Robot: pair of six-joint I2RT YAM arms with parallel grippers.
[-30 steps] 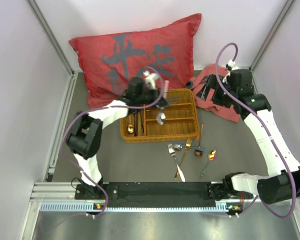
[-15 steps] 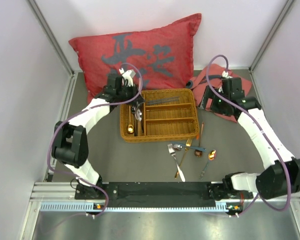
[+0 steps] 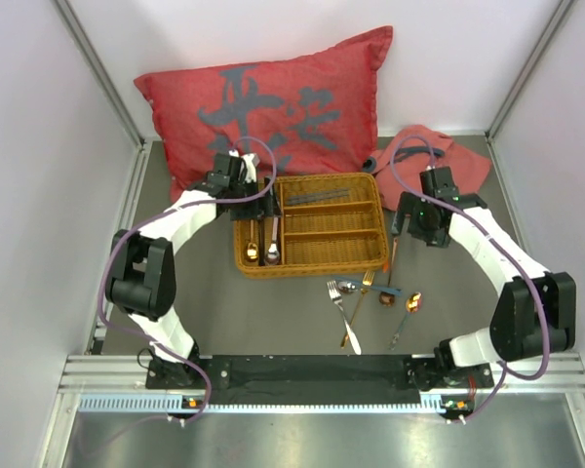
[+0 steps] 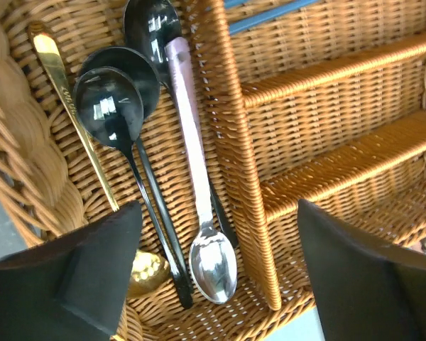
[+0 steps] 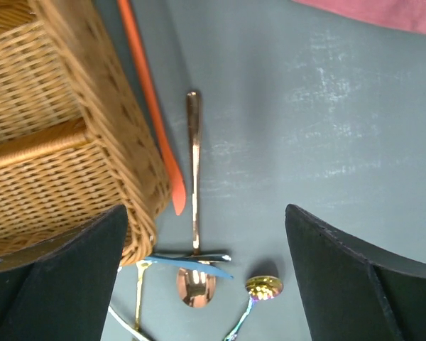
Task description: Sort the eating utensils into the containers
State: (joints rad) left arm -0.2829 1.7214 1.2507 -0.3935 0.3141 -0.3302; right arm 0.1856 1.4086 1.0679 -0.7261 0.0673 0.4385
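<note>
The tan wicker tray (image 3: 317, 265) lies mid-table. My left gripper (image 3: 252, 200) hovers open over its long left compartment. Below the left gripper (image 4: 219, 213) lie a silver spoon (image 4: 213, 263), three black spoons (image 4: 110, 110) and a gold spoon (image 4: 57, 64), none of them held. Dark blue utensils (image 3: 317, 197) lie in the tray's far compartment. My right gripper (image 3: 402, 234) stands open and empty beside the tray's right end. Under the right gripper (image 5: 204, 213) on the table lie a copper spoon (image 5: 193, 185), an orange stick (image 5: 153, 106), a blue knife (image 5: 192, 261) and an iridescent spoon (image 5: 264, 288).
More loose cutlery lies in front of the tray, among it a silver fork (image 3: 339, 302) and a gold fork (image 3: 356, 317). A red cushion (image 3: 273, 97) leans behind the tray. A pink cloth (image 3: 444, 156) sits at the back right. Walls stand close on both sides.
My left gripper carried the silver spoon from over the tray's middle to the left compartment and opened, leaving it there. My right arm came forward from the pink cloth to the tray's right end.
</note>
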